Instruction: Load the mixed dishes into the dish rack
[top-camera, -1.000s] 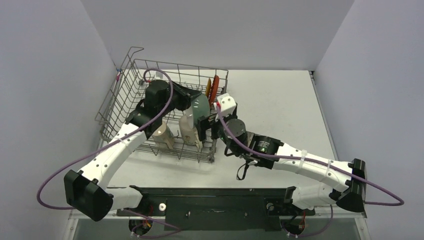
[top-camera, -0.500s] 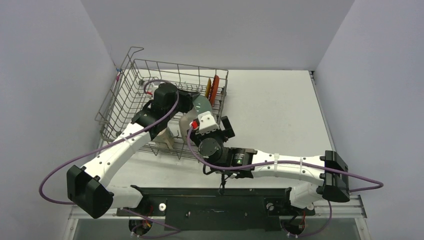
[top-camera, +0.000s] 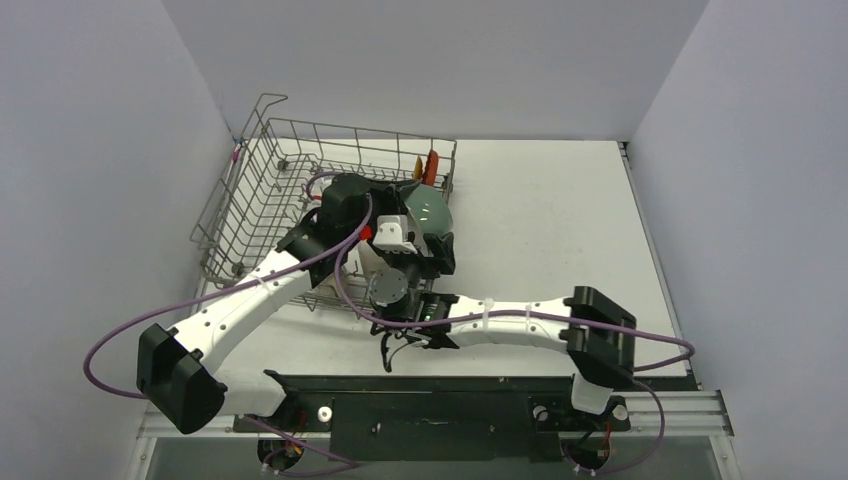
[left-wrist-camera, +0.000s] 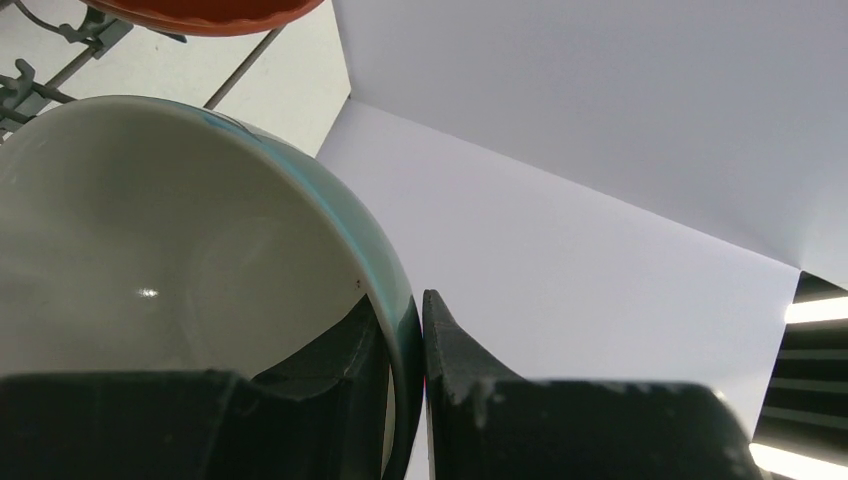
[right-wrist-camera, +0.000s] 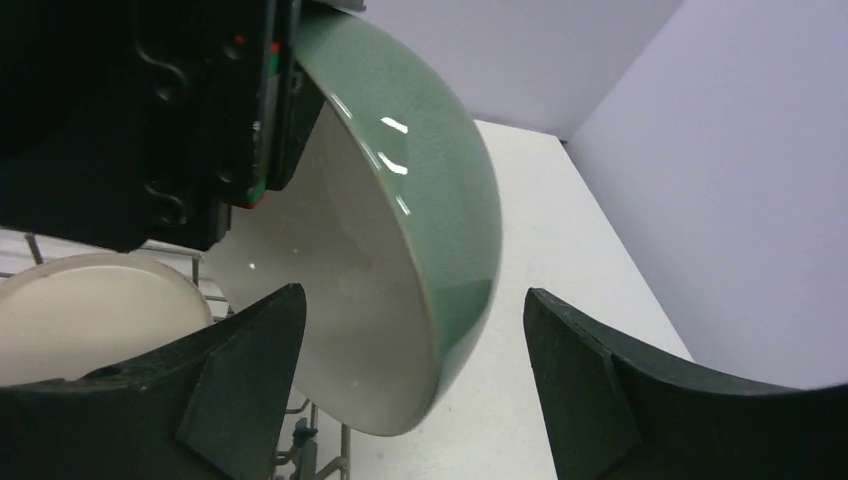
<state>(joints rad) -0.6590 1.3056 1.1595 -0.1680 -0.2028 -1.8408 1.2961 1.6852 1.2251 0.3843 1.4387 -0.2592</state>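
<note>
My left gripper (top-camera: 402, 205) is shut on the rim of the bowl (top-camera: 426, 212), which is green outside and white inside, and holds it tilted above the right end of the grey wire dish rack (top-camera: 250, 190). In the left wrist view its fingers (left-wrist-camera: 470, 370) pinch the bowl's wall (left-wrist-camera: 150, 250). My right gripper (right-wrist-camera: 412, 295) is open, one finger on each side of the bowl's lower edge (right-wrist-camera: 420, 170), not touching it. The red plate (top-camera: 431, 165) and the yellow saucer (top-camera: 417, 166) stand upright at the rack's far right. A cream mug (right-wrist-camera: 90, 310) sits in the rack below.
The rack's tall mesh sides (top-camera: 232, 160) stand on the left and far side. The white table (top-camera: 540, 220) stretches right of the rack. The right arm (top-camera: 500, 315) lies across the rack's near right corner. Grey walls close in on both sides.
The right arm has turned its hand at the rack, and its open gripper now straddles the bowl. The left gripper has carried the bowl a little to the right.
</note>
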